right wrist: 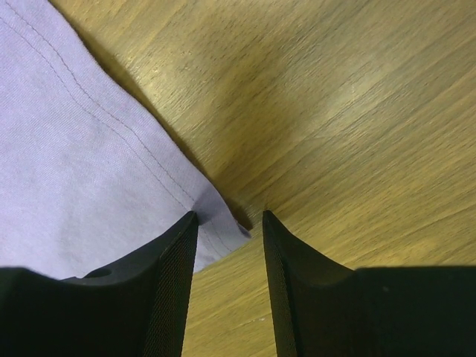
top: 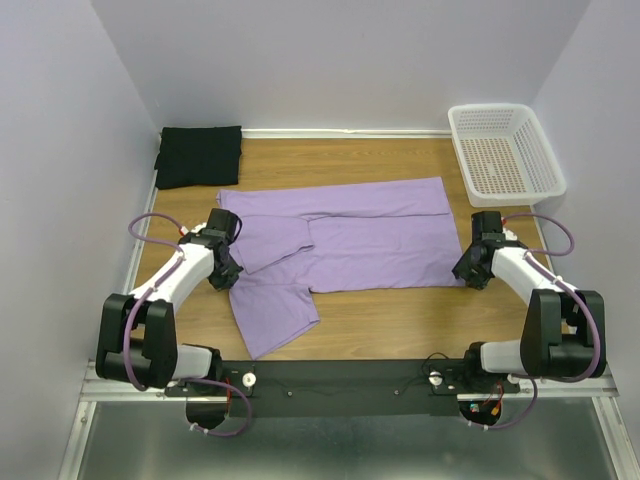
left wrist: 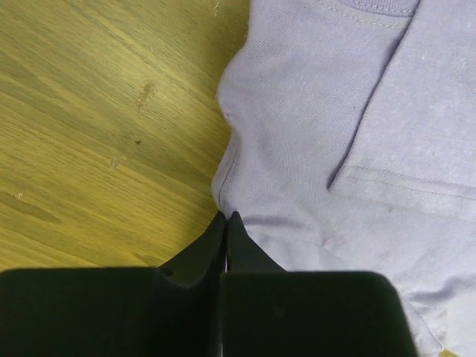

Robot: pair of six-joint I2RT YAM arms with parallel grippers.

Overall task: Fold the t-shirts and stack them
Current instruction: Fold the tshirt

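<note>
Lavender t-shirt (top: 360,245) spread lengthwise over the middle of the desk (top: 400,320), hem toward 3 o'clock, neck end toward 9 o'clock. One short sleeve fanned out toward 7 o'clock, close to the near edge. Some cloth doubled over on itself around the shirt's middle, with a stitched sleeve hem lying on top of the body in the left wrist view.

Black t-shirt (top: 199,156) folded into a compact rectangle at 11 o'clock, in the far left corner, just short of touching the lavender one.

Left end effector (left wrist: 225,217) at 9 o'clock of the lavender shirt, clenched, fingertips pressed together right on the garment's side edge, cloth creasing toward them.

Right end effector (right wrist: 229,216) at 3 o'clock, low over the desk, released: fingers parted, straddling the near corner of the double-stitched hem. Corner of cloth between the fingers, lying flat on the wood; contact with either pad not clear.

White perforated basket (top: 540,150) at 1 o'clock in the far right corner, apart from both shirts.
</note>
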